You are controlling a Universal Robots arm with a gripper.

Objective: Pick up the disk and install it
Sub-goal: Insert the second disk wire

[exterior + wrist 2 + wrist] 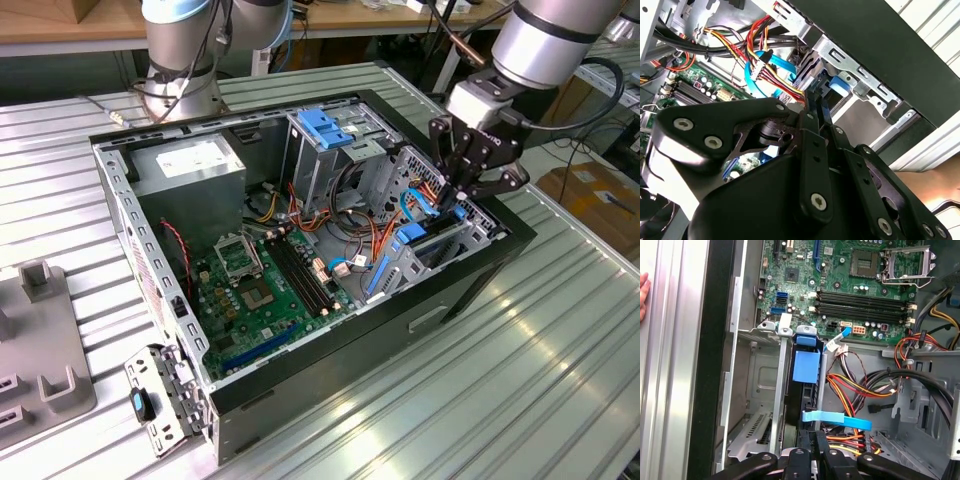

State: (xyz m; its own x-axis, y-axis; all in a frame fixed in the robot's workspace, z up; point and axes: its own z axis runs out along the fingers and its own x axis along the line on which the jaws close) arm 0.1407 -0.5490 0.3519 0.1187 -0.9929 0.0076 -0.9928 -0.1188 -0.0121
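Pincer (470, 190) down in the case's drive bay, fingers drawn narrow and pinching the top edge of the disk (806, 390). Disk stands on edge directly beneath the fingertips, in the slot beside the bay's metal wall (780, 390); in the first wrist view its long axis runs 12 to 6, blue carrier tab at 12, toward the motherboard (865, 285).

One open computer case (480, 275) lies on the table (560, 380), holding one green motherboard (265, 290), one grey power-supply box (190, 165) and one metal cage with a blue plastic top (325, 130). One disk (805, 375) in its blue carrier stands in the bay just below the single hand (470, 195). Beside the motherboard's one processor socket (867, 260) lie four memory slots (865, 302).
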